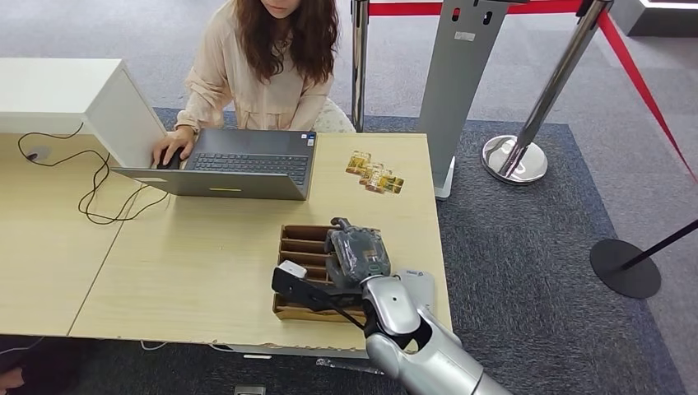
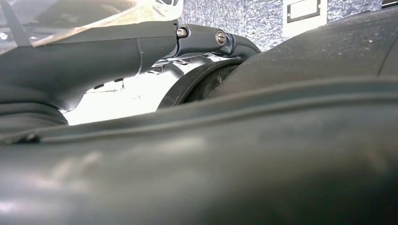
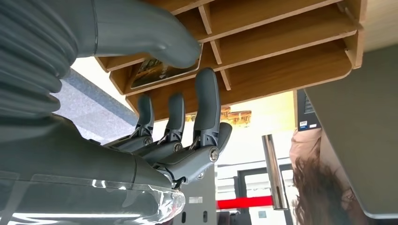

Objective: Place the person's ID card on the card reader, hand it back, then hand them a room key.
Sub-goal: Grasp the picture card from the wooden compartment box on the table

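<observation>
One card (image 3: 157,71) lies in a compartment of the wooden slotted box (image 1: 303,243), and your right hand (image 1: 355,255) is over this box, at the side far from the laptop (image 1: 234,163). You see in the right wrist view that the thumb (image 3: 155,35) presses on the card while the other fingers (image 3: 206,101) reach to the box edge; whether the card is really pinched, I cannot tell. The print on the card is too small to read. Your left hand (image 2: 94,56) is very close to its camera, so the state of its fingers is not clear. Beyond the box, some small yellow packets (image 1: 374,175) lie on the table (image 1: 206,271). A person (image 1: 263,62) sits behind the laptop, one hand on a mouse beside it. A white device (image 1: 416,288) beside the box is partly hidden by your right arm.
</observation>
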